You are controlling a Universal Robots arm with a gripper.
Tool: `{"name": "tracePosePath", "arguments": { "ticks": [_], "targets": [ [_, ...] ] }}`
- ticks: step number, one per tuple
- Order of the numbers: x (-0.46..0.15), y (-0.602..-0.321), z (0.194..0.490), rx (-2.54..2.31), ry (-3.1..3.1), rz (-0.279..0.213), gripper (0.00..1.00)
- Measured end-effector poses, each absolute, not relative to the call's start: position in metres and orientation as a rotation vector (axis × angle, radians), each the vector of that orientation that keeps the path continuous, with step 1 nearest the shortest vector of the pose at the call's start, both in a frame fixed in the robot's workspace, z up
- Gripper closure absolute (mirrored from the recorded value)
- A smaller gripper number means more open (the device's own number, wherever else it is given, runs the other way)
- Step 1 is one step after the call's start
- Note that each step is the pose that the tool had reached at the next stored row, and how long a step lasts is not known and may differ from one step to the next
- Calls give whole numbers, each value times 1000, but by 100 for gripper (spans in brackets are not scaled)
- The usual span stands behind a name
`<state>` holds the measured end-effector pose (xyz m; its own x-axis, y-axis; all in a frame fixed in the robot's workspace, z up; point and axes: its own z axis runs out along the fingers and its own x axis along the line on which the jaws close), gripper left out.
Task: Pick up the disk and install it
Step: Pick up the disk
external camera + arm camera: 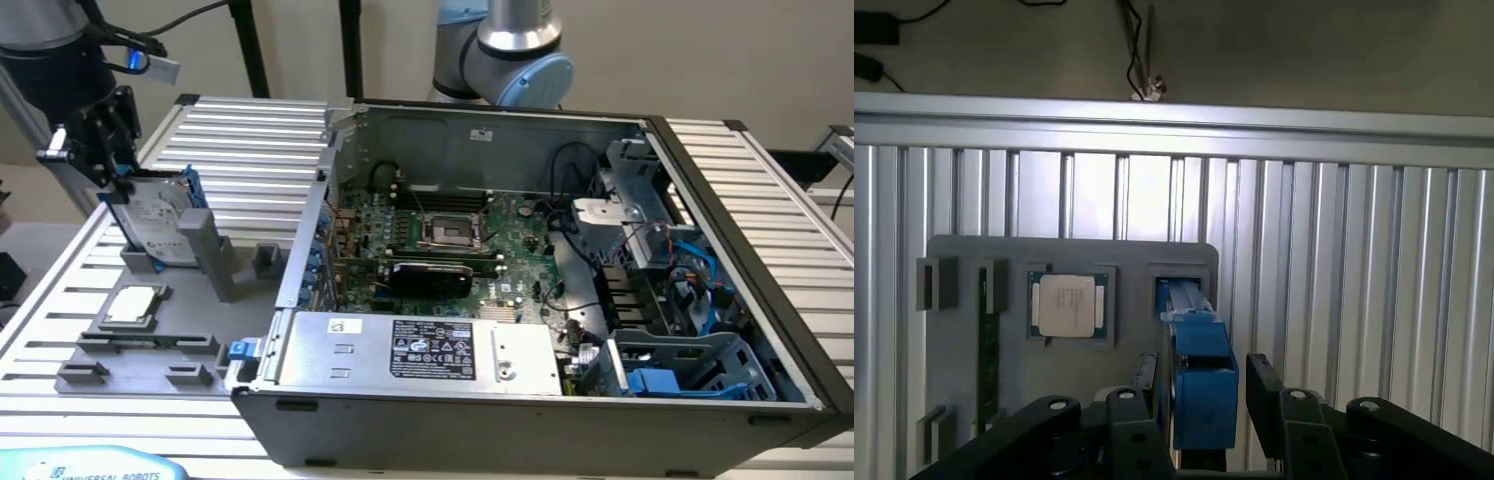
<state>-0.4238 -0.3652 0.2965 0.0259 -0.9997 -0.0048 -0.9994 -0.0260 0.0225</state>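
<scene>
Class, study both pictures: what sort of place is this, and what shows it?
Probably a robotics lab bench for computer assembly: an open computer case with its motherboard lies on a ribbed aluminium table, a grey fixture holds the disk upright, and a robot arm stands behind.

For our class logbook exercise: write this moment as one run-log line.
stage: pre-grasp | tool: open, straddling disk | disk: upright in grey holder | computer case: open

Holder tray (200, 305) on slatted table (254, 130), exterior view's left: disk (160, 215) upright in a slot, processor chip (134, 305) flat in front of it. Gripper (114, 180) above the disk, fingers (1262, 380) either side, not touching. Open computer case (534, 425) at right: motherboard (441, 225) inside, power supply (427, 350) along the near wall.
</scene>
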Motion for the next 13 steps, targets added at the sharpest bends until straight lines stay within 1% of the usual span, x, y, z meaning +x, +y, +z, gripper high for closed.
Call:
{"name": "tracePosePath", "arguments": {
  "ticks": [13],
  "targets": [
    [-425,-366,293,2244,-2187,-22,52]
  ]
}}
